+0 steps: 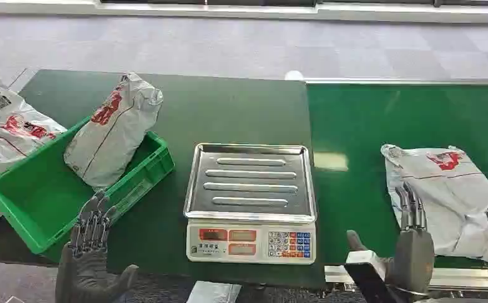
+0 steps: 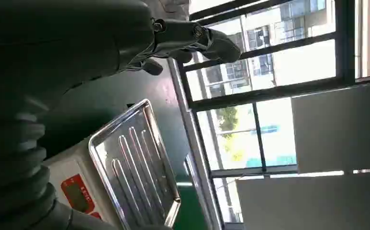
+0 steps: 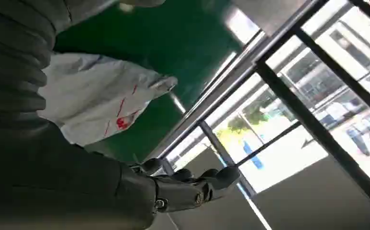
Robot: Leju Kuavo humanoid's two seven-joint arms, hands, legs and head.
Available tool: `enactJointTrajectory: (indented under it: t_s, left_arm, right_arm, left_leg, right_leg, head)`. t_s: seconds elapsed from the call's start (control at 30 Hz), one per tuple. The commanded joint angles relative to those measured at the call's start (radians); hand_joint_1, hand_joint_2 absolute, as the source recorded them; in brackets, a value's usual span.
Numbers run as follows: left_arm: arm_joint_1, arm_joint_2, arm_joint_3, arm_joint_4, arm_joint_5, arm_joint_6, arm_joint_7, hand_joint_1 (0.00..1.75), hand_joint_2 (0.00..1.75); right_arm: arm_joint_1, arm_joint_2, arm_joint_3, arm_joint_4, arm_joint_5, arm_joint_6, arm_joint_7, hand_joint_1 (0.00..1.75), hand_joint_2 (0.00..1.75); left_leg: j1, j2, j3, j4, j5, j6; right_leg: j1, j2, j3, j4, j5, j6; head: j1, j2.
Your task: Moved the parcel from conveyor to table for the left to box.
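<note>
A grey plastic parcel [image 1: 452, 192] with red print lies flat on the green conveyor at the right; it shows again as the parcel [image 3: 96, 103] in the right wrist view. My right hand [image 1: 411, 243] is raised just left of it, fingers straight, holding nothing. Another grey parcel [image 1: 112, 129] leans in the green box [image 1: 33, 202] at the left. My left hand [image 1: 89, 252] hovers at the box's near corner, fingers spread, with nothing in it. Its fingers [image 2: 192, 38] reach out over the table in the left wrist view.
A weighing scale [image 1: 250, 237] with a steel tray [image 1: 250, 183] stands in the middle of the green table. More grey parcels [image 1: 7, 126] lie beyond the box at the far left. A metal rail [image 1: 468, 274] runs along the conveyor's near edge.
</note>
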Motion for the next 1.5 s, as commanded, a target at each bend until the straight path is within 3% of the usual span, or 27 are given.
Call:
enactJointTrajectory:
  t_s: [0.03, 0.23, 0.53, 0.57, 0.6, 0.67, 0.7, 0.8, 1.0, 1.13, 1.37, 1.4, 1.5]
  left_arm:
    - [-0.039, 0.071, -0.013, 0.027, 0.032, 0.101, 0.017, 0.00, 1.75]
    - [-0.044, 0.100, -0.012, 0.028, 0.074, 0.141, 0.017, 0.00, 1.75]
    - [-0.041, 0.102, -0.026, 0.033, 0.074, 0.145, 0.017, 0.00, 1.75]
    - [-0.042, 0.101, -0.025, 0.033, 0.074, 0.143, 0.018, 0.00, 1.75]
    - [-0.050, 0.110, -0.029, 0.042, 0.075, 0.135, 0.021, 0.00, 1.75]
    - [-0.065, 0.121, -0.035, 0.068, 0.077, 0.132, 0.021, 0.00, 1.75]
    - [-0.074, 0.131, -0.047, 0.083, 0.073, 0.131, 0.016, 0.00, 1.75]
    - [-0.094, 0.138, -0.075, 0.120, 0.065, 0.143, 0.003, 0.00, 1.75]
    - [-0.098, 0.136, -0.081, 0.129, 0.060, 0.149, -0.001, 0.00, 1.75]
    - [-0.102, 0.133, -0.072, 0.129, 0.060, 0.156, 0.004, 0.00, 1.75]
    - [-0.091, 0.141, -0.064, 0.126, 0.058, 0.170, 0.005, 0.00, 1.75]
    - [-0.089, 0.142, -0.063, 0.125, 0.059, 0.170, 0.004, 0.00, 1.75]
    - [-0.088, 0.145, -0.061, 0.121, 0.061, 0.167, 0.002, 0.00, 1.75]
  right_arm:
    - [-0.758, -0.290, -0.148, 1.041, 0.107, 0.147, 0.157, 0.00, 1.75]
    - [-0.764, -0.289, -0.090, 1.015, 0.098, 0.183, 0.186, 0.00, 1.75]
    - [-0.750, -0.305, -0.082, 1.053, 0.060, 0.203, 0.224, 0.00, 1.75]
    - [-0.754, -0.302, -0.085, 1.066, 0.048, 0.224, 0.236, 0.00, 1.75]
    - [-0.780, -0.306, -0.083, 1.146, -0.006, 0.406, 0.282, 0.00, 1.75]
    - [-0.812, -0.316, -0.056, 1.257, -0.011, 0.439, 0.289, 0.00, 1.75]
    - [-0.863, -0.320, -0.035, 1.399, -0.006, 0.522, 0.328, 0.00, 1.75]
    - [-0.900, -0.333, -0.008, 1.571, -0.008, 0.724, 0.390, 0.00, 1.75]
    - [-0.895, -0.337, -0.006, 1.580, -0.011, 0.728, 0.382, 0.00, 1.75]
    - [-0.899, -0.347, 0.011, 1.602, -0.016, 0.844, 0.409, 0.00, 1.75]
    - [-0.895, -0.369, 0.057, 1.596, -0.011, 0.939, 0.368, 0.00, 1.75]
    - [-0.893, -0.370, 0.054, 1.593, -0.016, 0.935, 0.360, 1.75, 1.75]
    - [-0.891, -0.369, 0.050, 1.586, -0.023, 0.914, 0.360, 1.75, 1.75]
  left_leg:
    - [0.001, 0.017, 0.005, -0.004, 0.003, 0.002]
    - [-0.003, 0.000, 0.002, 0.000, 0.014, 0.008]
    - [-0.003, -0.006, -0.001, -0.001, 0.015, 0.007]
    - [-0.003, -0.006, -0.002, 0.001, 0.014, 0.007]
    - [-0.003, -0.006, -0.003, 0.002, 0.014, 0.007]
    - [-0.003, -0.006, -0.002, 0.001, 0.015, 0.007]
    - [-0.003, -0.007, -0.002, 0.000, 0.015, 0.007]
    - [-0.003, -0.007, -0.001, 0.001, 0.015, 0.007]
    - [-0.004, -0.009, -0.002, 0.000, 0.015, 0.007]
    - [-0.003, -0.010, -0.002, 0.002, 0.015, 0.007]
    - [-0.002, -0.011, 0.001, 0.002, 0.014, 0.008]
    - [-0.002, -0.013, 0.000, 0.000, 0.016, 0.008]
    - [-0.002, -0.012, 0.002, 0.000, 0.015, 0.008]
  right_leg:
    - [0.002, 0.017, 0.001, -0.008, 0.010, 0.001]
    - [-0.003, 0.000, -0.005, -0.004, 0.014, 0.007]
    - [-0.003, -0.005, -0.006, -0.003, 0.014, 0.006]
    - [-0.003, -0.006, -0.007, -0.002, 0.013, 0.006]
    - [-0.003, -0.006, -0.008, -0.001, 0.012, 0.007]
    - [-0.003, -0.005, -0.007, -0.002, 0.013, 0.006]
    - [-0.003, -0.006, -0.007, -0.003, 0.013, 0.006]
    - [-0.003, -0.006, -0.006, -0.002, 0.013, 0.007]
    - [-0.003, -0.009, -0.007, -0.002, 0.013, 0.006]
    - [-0.003, -0.010, -0.007, -0.002, 0.012, 0.007]
    - [-0.002, -0.011, -0.004, -0.003, 0.011, 0.008]
    - [-0.002, -0.012, -0.004, -0.005, 0.012, 0.007]
    - [-0.002, -0.012, -0.002, -0.006, 0.013, 0.007]
  head:
    - [0.000, 0.000]
    - [0.000, 0.000]
    - [0.000, 0.000]
    - [0.000, 0.000]
    - [0.000, 0.000]
    - [0.000, 0.000]
    - [0.000, 0.000]
    - [0.000, 0.000]
    - [0.000, 0.000]
    - [0.000, 0.000]
    - [0.000, 0.000]
    - [0.000, 0.000]
    - [0.000, 0.000]
